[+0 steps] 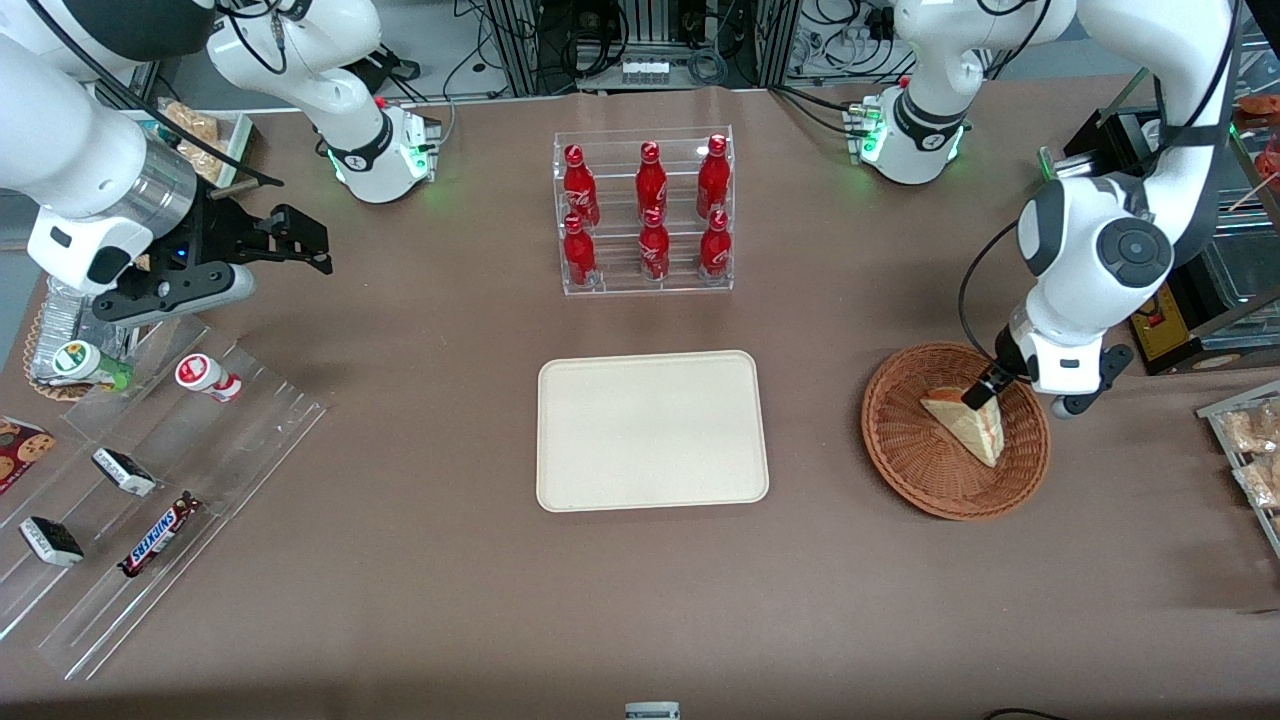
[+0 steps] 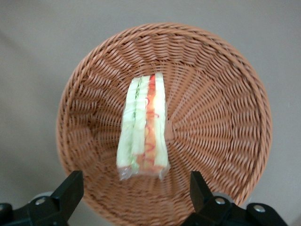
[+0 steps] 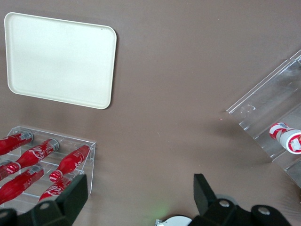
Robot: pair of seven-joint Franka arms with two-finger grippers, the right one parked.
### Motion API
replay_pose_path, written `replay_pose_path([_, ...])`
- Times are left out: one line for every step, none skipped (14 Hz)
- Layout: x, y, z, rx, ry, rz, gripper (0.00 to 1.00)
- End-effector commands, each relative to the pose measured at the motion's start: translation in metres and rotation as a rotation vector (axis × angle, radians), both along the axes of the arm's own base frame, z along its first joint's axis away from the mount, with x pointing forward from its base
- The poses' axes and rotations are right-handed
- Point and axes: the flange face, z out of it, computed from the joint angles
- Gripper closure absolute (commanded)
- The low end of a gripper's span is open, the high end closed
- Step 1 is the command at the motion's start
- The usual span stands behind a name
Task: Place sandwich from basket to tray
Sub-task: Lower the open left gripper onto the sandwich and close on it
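The sandwich [image 1: 968, 422], a pale bread wedge with red, orange and green filling, lies in the round wicker basket [image 1: 900, 440] toward the working arm's end of the table. The left wrist view shows its layered edge [image 2: 143, 127] in the basket [image 2: 216, 117]. My left gripper [image 1: 985, 390] hangs just above the sandwich's end farther from the front camera. It is open [image 2: 134, 193], with one black finger [image 2: 70, 190] on each side and nothing between them. The cream tray [image 1: 652, 430] lies bare at the table's middle, also in the right wrist view [image 3: 60, 60].
A clear rack of red bottles [image 1: 645, 210] stands farther from the front camera than the tray. Clear acrylic racks with snack bars [image 1: 160, 535] and small bottles [image 1: 207, 377] lie toward the parked arm's end. Packaged goods [image 1: 1250, 440] sit at the working arm's table edge.
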Motion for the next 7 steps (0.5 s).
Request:
replay_pose_path([0.006, 0.002, -0.027, -0.002, -0.018, 0.075, 0.00])
replay_pose_path([0.008, 0.003, -0.037, -0.007, -0.019, 0.083, 0.04])
replay_pose_path([0.009, 0.003, -0.043, -0.011, -0.022, 0.108, 0.21])
replay_pose_path([0.010, 0.003, -0.048, -0.014, -0.031, 0.129, 0.51])
replay_pose_path([0.011, 0.003, -0.050, -0.014, -0.033, 0.131, 0.78])
replay_pose_path([0.012, 0.002, -0.046, -0.011, -0.036, 0.121, 0.92])
replay_pose_path([0.015, 0.002, -0.038, -0.009, -0.045, 0.113, 0.96])
